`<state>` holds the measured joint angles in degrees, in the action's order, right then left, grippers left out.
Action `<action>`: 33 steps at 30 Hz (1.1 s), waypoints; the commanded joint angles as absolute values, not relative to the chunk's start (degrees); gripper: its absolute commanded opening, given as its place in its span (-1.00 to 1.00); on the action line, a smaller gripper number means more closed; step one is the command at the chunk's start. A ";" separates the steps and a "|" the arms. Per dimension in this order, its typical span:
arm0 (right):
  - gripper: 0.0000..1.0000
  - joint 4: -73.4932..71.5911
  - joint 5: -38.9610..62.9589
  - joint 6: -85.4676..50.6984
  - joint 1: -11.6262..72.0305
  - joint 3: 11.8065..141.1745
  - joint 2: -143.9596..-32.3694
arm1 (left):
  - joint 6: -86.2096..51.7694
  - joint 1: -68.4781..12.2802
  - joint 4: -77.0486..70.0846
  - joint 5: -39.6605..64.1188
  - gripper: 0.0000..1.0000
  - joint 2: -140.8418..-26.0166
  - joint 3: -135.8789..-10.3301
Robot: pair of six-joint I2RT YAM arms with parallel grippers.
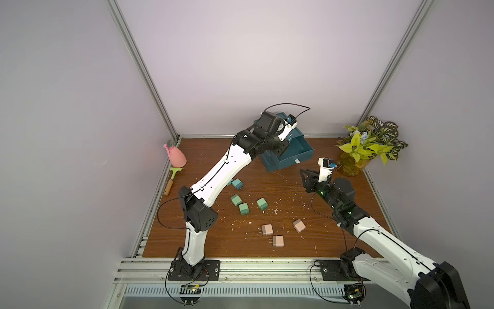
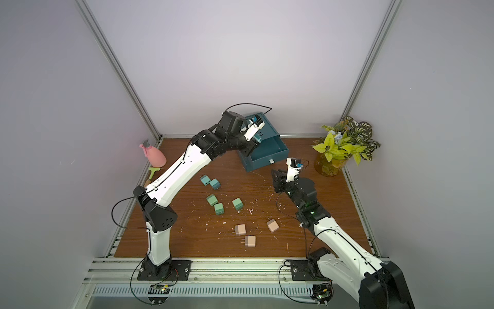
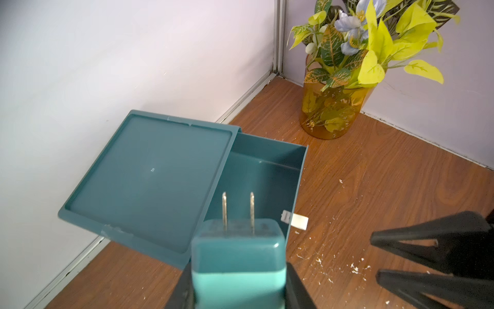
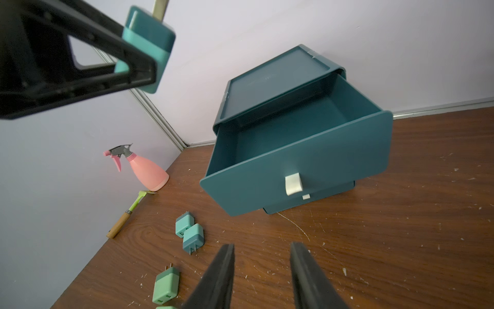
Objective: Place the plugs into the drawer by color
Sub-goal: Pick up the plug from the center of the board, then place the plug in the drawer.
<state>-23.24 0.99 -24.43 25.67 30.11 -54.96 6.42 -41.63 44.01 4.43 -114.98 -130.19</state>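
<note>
Teal plug [image 3: 238,256] in left gripper [image 3: 239,291], near open drawer [image 3: 295,184]

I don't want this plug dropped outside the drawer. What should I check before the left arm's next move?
1. Grip: ok. The left tool is shut on the teal-blue plug.
2. Top drawer open: ok, it stands well out.
3. Drawer free of other colours: ok, no plug shows inside it.
4. Plug above the opening: cannot tell; in both top views it hangs by the edge of the chest.
5. Right tool out of the way: ok. It is open, empty and apart from the white handle.
</note>
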 commanded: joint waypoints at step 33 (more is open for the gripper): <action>-0.17 -26.98 -0.35 -23.72 25.22 28.83 -55.37 | 12.39 -42.80 45.55 3.88 -0.52 -132.98 -142.55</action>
